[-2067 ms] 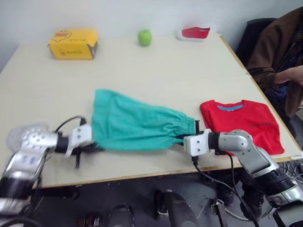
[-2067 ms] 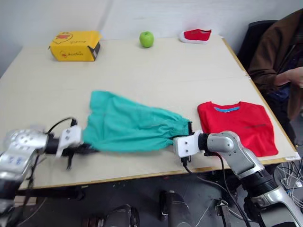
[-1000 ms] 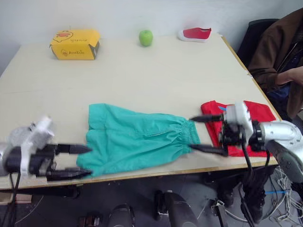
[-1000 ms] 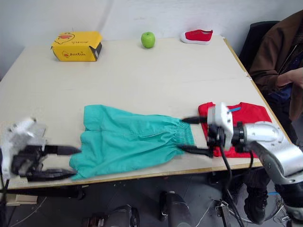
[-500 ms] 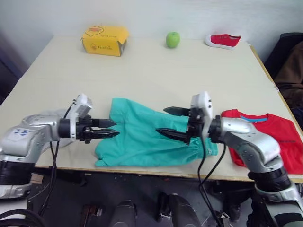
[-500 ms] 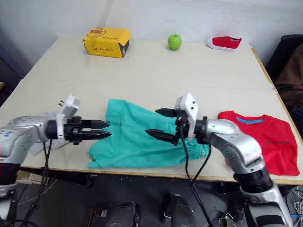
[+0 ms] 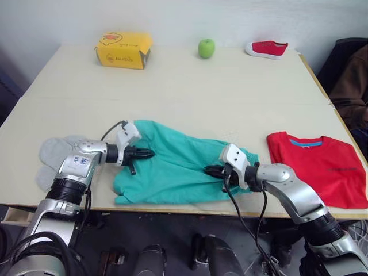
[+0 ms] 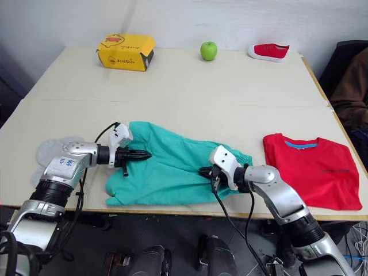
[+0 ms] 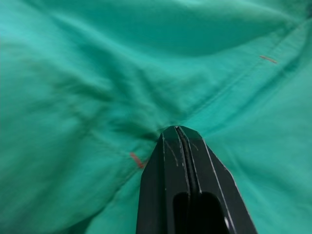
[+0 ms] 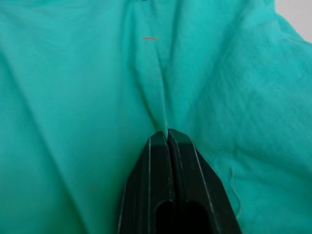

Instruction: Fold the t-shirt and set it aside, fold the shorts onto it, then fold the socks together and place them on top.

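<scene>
The teal shorts (image 7: 178, 167) lie crumpled near the table's front edge, in the middle. My left gripper (image 7: 148, 153) is shut, pinching a fold on their left side; creases run into its tips (image 9: 176, 129). My right gripper (image 7: 208, 170) is shut on a fold near the gathered waistband, with fabric puckered at its tips (image 10: 167, 131). The red t-shirt (image 7: 317, 168) lies folded flat at the front right, blue neckband showing. The light grey socks (image 7: 53, 154) lie at the front left, partly under my left arm.
A yellow box (image 7: 122, 50), a green apple (image 7: 206, 48) and a small red shoe (image 7: 266, 48) stand along the far edge. A person in a brown coat (image 7: 352, 75) sits past the table's right edge. The table's front edge (image 7: 190, 208) runs just in front of the shorts.
Both grippers have dropped onto the shorts and shut on the fabric; the right one stood wide open before. The shorts are more bunched between them. The camera has shifted slightly.
</scene>
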Available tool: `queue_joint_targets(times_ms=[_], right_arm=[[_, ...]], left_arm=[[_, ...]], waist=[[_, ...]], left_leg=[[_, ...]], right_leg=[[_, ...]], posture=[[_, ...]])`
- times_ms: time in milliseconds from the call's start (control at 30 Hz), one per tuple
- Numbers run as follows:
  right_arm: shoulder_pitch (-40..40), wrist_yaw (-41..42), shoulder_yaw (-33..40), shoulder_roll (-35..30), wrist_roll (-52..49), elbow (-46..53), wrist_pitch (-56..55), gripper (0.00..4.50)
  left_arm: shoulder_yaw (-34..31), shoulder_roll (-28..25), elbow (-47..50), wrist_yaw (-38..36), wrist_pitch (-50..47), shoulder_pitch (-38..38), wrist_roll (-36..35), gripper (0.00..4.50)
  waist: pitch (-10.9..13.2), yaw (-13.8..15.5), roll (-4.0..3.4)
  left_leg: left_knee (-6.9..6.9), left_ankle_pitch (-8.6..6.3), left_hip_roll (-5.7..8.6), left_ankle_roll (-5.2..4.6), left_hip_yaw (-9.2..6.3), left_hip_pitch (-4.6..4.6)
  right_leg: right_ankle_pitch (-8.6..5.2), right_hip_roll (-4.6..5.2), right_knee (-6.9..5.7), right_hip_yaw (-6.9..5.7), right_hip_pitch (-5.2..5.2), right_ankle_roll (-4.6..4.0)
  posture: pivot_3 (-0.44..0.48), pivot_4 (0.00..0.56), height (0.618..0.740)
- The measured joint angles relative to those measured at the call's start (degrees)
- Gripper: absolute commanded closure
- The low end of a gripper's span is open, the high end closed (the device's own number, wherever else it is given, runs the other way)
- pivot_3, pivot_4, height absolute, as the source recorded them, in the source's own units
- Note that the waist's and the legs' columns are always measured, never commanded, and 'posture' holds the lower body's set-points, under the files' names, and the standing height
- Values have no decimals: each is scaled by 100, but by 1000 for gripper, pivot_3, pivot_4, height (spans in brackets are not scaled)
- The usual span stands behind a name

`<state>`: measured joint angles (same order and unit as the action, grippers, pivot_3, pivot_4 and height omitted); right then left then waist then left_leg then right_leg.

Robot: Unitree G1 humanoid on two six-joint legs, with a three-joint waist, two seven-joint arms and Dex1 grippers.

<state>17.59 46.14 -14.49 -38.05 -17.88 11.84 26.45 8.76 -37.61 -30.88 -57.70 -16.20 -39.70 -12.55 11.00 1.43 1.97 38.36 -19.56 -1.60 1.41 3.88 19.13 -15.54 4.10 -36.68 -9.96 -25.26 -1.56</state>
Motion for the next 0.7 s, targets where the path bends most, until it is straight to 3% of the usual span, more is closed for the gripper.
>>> queue_joint_targets(times_ms=[167, 333, 533, 600, 700], right_arm=[[-543, 96, 653, -507, -19, 384, 11, 4492], [-714, 208, 1228, -683, -271, 645, 161, 4492], [486, -87, 1421, 58, -1235, 1224, 1107, 4492], [700, -216, 1174, 401, -1226, 1207, 1176, 4492], [928, -370, 490, 950, -893, 735, 1118, 4492]], left_arm=[[-271, -219, -505, -32, 237, -89, 57, 4500], [-601, -640, -375, -357, -246, -13, -74, 4500], [-1136, -1086, 2417, -1077, -2338, 366, -1588, 4500], [-1117, -1138, 3168, -1002, -2629, 769, -1681, 4500], [-869, -782, 3615, -484, -2821, 1368, -1587, 4500]], waist=[[0, -30, 0], [1, -30, 1], [8, -24, 9], [2, -41, -2], [4, -42, -4]], left_leg=[[-14, 0, -4, 5, 15, 0], [-12, 1, -7, 8, 14, -1], [-17, 1, -7, 14, 7, 0], [-25, 1, -4, 14, 17, -5], [-15, 2, -4, 11, 18, -3]], right_leg=[[0, -5, -2, 11, 2, 1], [0, -9, -1, 11, -13, 1], [0, -9, 6, 19, -13, 0], [0, -9, 8, 30, -13, 1], [0, -10, 4, 30, -14, 1]], posture=[[0, 150, 740], [0, 150, 740], [0, 150, 740], [0, 150, 740], [0, 150, 740]])
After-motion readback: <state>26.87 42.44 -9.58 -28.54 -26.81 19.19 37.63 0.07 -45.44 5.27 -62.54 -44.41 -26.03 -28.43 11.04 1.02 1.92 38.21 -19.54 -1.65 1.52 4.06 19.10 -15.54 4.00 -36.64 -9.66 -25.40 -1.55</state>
